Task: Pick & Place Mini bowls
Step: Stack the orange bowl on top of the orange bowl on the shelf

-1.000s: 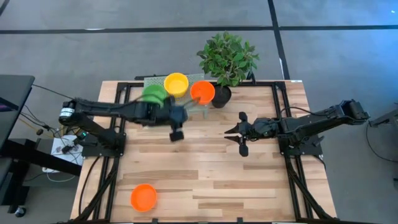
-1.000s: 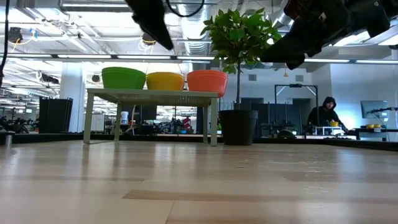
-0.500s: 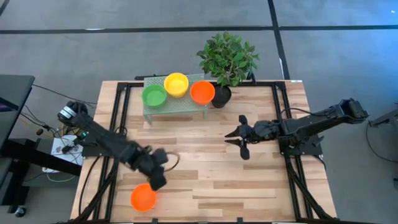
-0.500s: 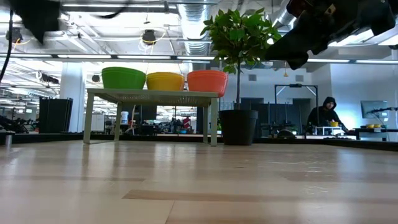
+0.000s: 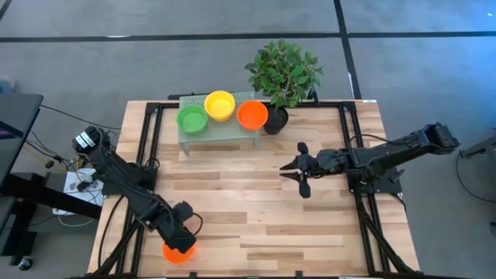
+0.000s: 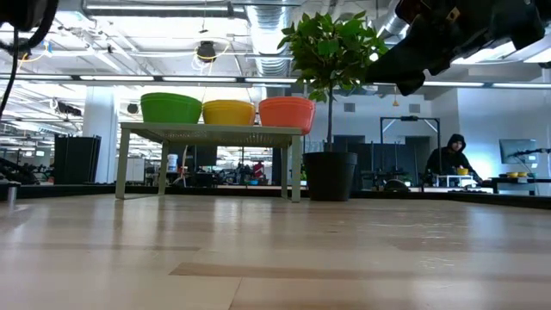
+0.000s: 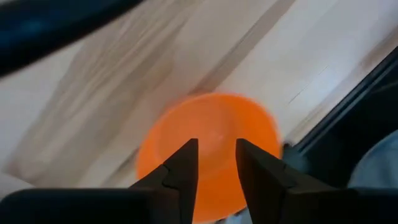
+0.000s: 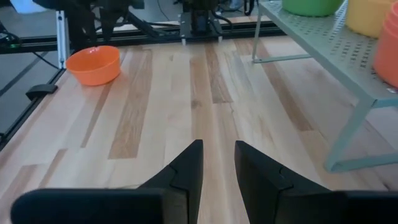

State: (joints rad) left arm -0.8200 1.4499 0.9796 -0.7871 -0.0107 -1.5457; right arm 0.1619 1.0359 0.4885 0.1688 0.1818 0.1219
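An orange mini bowl (image 5: 178,252) sits on the table near its near left corner; it also shows in the left wrist view (image 7: 208,140) and the right wrist view (image 8: 93,64). My left gripper (image 5: 183,232) hangs just above its far side, with a narrow gap between the fingers (image 7: 216,144). I see no touch. A green bowl (image 5: 192,119), a yellow bowl (image 5: 219,105) and an orange bowl (image 5: 252,115) stand on a small pale green rack (image 5: 221,136). My right gripper (image 5: 284,166) waits mid-table, fingers close together (image 8: 217,146), empty.
A leafy plant (image 5: 283,70) in a black pot (image 5: 275,121) stands beside the rack's right end. The rack stands on thin legs (image 6: 295,168) at the far edge. Black frame rails (image 5: 147,155) run along both table sides. A person (image 6: 448,159) is far behind.
My left gripper has swung fast from beside the rack toward the table's near left corner and come down over the lone orange bowl. The bowls on the rack have stayed put.
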